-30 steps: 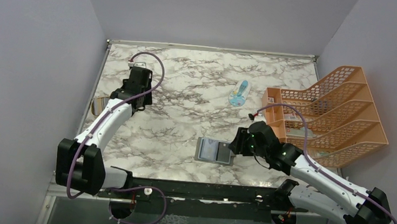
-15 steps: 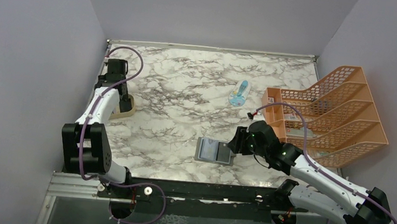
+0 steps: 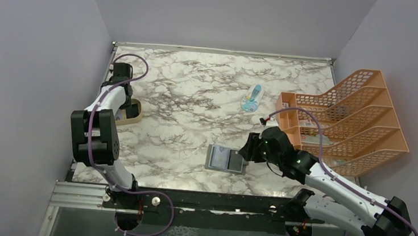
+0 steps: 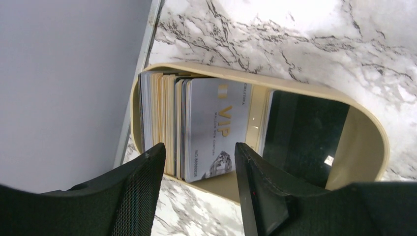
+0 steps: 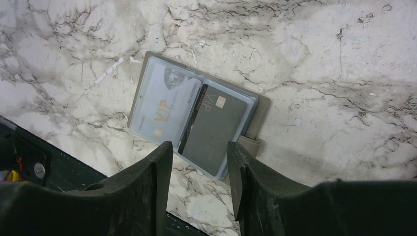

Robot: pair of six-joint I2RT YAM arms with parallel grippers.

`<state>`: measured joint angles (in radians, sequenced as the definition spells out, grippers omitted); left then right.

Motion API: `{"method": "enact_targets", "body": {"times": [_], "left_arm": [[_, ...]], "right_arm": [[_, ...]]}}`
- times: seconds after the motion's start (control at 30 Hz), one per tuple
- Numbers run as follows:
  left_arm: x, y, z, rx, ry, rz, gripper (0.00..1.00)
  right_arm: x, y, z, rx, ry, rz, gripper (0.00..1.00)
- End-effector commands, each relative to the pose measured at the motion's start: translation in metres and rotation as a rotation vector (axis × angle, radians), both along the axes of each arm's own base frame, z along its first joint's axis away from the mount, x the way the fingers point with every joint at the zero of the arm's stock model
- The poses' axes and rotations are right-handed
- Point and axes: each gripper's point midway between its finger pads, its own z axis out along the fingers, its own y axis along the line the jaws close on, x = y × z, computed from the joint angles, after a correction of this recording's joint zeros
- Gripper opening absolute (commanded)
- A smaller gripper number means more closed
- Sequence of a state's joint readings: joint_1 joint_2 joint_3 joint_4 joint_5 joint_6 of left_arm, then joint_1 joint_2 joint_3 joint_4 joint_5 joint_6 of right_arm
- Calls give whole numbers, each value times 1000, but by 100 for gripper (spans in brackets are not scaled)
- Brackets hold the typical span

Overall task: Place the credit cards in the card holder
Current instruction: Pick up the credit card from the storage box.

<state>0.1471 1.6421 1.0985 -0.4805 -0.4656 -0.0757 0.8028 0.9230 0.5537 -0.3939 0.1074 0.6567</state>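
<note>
- Left gripper (image 4: pixel 199 150): jaws part-open, empty, above the pale plastic credit cards (image 4: pixel 211 123) in a tan oval tray (image 4: pixel 366 142) at the tabletop's left edge.
- Right gripper (image 5: pixel 199 145): jaws apart, empty, over the open flat grey card holder (image 5: pixel 252 140).

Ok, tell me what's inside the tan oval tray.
One compartment of the tray holds credit cards standing on edge, a silver VIP card foremost; it covers the faces behind. The other compartment is dark, its contents unclear.
</note>
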Motion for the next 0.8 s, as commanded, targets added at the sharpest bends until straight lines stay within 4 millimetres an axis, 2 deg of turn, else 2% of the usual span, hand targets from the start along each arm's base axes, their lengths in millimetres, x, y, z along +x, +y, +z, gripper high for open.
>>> {"method": "enact_targets", "body": {"times": [0.0,0.2,0.23,0.33,0.77], "left_arm": [[10,17,8,59,-7,27,56],[8,23,4,67,12,38,53],[7,23,-4,65,38,37,53],[8,24,-9,63,57,36,51],[10,30,-12,90,99,56,38]], "right_arm": [[7,7,10,20,-37,9,46],[10,5,13,12,-52,3,46],[10,4,13,10,-52,0,46],[10,4,14,8,-54,-3,46],[14,2,15,-13,-65,-10,46]]}}
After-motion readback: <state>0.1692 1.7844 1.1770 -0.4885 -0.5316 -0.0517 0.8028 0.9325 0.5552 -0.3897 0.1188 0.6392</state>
